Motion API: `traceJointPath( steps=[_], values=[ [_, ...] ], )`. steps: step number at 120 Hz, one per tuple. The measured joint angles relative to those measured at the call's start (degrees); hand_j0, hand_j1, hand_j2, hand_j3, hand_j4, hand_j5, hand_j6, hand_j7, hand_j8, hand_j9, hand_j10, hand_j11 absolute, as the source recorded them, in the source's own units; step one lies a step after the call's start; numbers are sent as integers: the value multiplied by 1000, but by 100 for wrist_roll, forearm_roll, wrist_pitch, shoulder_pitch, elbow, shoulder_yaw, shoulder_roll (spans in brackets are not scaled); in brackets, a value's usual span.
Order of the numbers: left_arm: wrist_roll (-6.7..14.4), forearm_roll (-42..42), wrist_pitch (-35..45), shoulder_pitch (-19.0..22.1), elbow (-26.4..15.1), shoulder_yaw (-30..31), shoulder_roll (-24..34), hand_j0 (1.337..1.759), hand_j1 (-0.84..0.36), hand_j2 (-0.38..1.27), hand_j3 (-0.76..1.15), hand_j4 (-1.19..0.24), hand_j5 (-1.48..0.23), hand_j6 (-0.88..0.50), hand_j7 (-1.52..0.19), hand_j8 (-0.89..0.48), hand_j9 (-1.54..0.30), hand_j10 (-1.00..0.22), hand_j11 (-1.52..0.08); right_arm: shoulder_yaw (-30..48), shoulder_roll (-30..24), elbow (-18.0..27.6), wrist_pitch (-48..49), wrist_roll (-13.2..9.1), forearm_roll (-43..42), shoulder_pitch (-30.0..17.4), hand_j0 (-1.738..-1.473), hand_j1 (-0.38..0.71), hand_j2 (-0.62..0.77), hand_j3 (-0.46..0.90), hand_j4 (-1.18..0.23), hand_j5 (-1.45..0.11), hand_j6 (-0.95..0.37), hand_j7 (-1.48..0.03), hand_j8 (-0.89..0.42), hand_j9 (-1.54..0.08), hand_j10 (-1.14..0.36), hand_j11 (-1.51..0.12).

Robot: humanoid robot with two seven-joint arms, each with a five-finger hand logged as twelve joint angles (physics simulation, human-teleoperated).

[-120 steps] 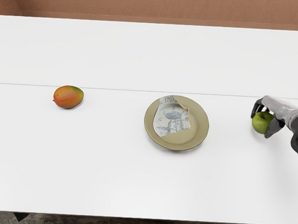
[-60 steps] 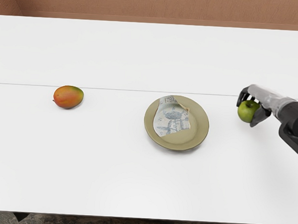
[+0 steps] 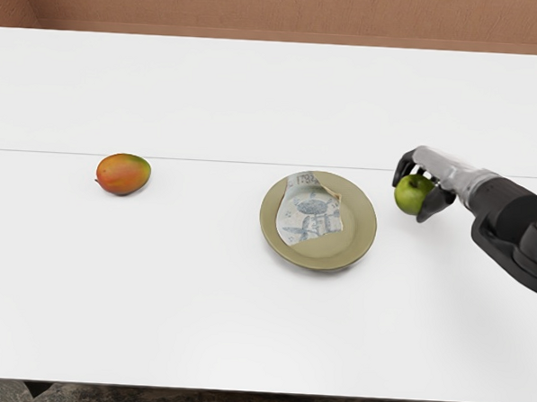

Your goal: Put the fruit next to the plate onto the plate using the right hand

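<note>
Head view

White table (image 3: 244,326): fills nearly the whole view; a thin seam (image 3: 208,160) is seen running across it from side to side. A brown wall strip (image 3: 279,8) is seen along the top edge, at 12 o'clock.

Plate (image 3: 357,246): olive-green, round, set flat slightly right of the table's centre. A blue-and-white patterned sheet (image 3: 308,219) is laid on its left half, one corner folded up.

Mango (image 3: 123,174): red-orange and green, lying on the table at 9 o'clock from the plate, well apart from it.

Green apple (image 3: 412,194): placed at about 2 to 3 o'clock from the plate, near the rim but apart from it and not on the plate. Whether it touches the table cannot be told.

Right hand (image 3: 427,178): entered from 3 o'clock on a dark arm (image 3: 510,227). Its dark fingers (image 3: 402,167) are curled around the apple, which is gripped between fingers above and thumb below
</note>
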Motion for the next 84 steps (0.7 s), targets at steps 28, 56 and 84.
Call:
traceJointPath(
  steps=[28,56,84],
  values=[
    [0,-2,0,0,0,0,0,1658,349,0,0,0,0,0,0,0,0,0,0,-10,355,23,38,0,0,132,-1653,239,322,1,-567,-1027,-339,-959,-349,-1015,-578,-1029],
    [0,-4,0,0,0,1,0,1658,349,0,0,0,0,0,0,0,0,0,0,-96,718,76,126,-1,0,177,-1652,246,337,0,-566,-1027,-342,-958,-348,-1006,-573,-1016],
    [0,-5,0,0,0,0,0,1658,349,0,0,0,0,0,0,0,0,0,0,-254,889,84,138,-5,-15,171,-1652,244,347,0,-581,-1014,-348,-957,-358,-1004,-585,-1001]
  ],
)
